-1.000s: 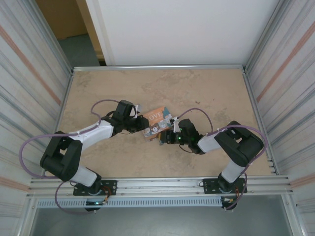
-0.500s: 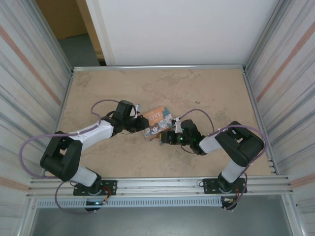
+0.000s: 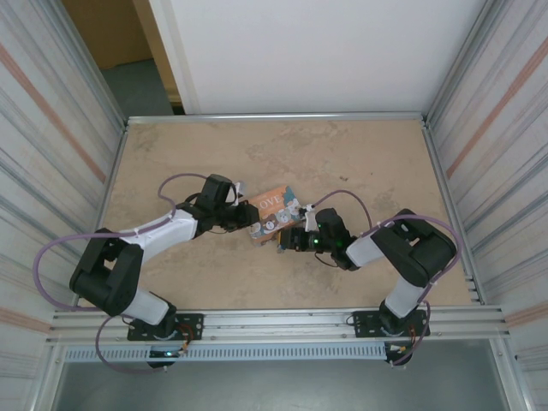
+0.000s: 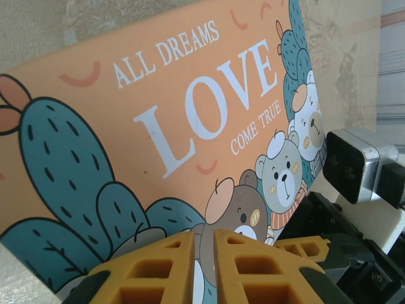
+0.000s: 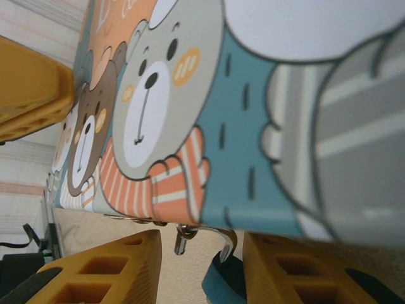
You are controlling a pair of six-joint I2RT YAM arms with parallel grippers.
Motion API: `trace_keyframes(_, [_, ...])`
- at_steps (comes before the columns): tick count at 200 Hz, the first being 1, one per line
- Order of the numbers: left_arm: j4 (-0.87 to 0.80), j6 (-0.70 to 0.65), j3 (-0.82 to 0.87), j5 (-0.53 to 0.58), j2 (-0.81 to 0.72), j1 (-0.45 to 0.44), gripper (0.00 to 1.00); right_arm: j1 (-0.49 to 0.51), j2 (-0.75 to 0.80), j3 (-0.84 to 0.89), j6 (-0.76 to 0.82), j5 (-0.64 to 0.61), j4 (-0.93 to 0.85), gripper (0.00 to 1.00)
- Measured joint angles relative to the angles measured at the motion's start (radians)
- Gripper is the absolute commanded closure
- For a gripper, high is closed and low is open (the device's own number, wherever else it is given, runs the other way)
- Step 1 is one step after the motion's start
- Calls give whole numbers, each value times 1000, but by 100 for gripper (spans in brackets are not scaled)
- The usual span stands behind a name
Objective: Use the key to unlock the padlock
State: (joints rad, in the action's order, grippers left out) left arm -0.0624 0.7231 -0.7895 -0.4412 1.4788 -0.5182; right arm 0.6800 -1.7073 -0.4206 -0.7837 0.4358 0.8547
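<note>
The padlock, small with a teal body, hangs by its silvery shackle from the hasp on the underside edge of the orange-and-teal "LOVE" box. My right gripper is open around it, and the padlock's body lies close against the right-hand finger. The box sits mid-table between both arms. My left gripper is at the box's left side, its fingers shut to a thin slit with nothing seen between them. The key is hidden.
The tan table is flanked by pale striped sides, with a rail along the near edge. The right arm's wrist camera is close beside the box. Purple cables loop over both arms.
My right gripper's fingers have spread apart around the padlock. The right wrist has shifted slightly. The left arm and the box have stayed put.
</note>
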Motion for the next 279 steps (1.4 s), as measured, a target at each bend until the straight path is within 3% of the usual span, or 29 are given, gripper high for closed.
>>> trace_keyframes(173, [-3, 0, 0, 0, 0, 0, 85, -13, -27, -2, -20, 52, 67, 74])
trace_keyframes(279, [-3, 0, 0, 17, -2, 2, 85, -13, -27, -2, -20, 60, 62, 94])
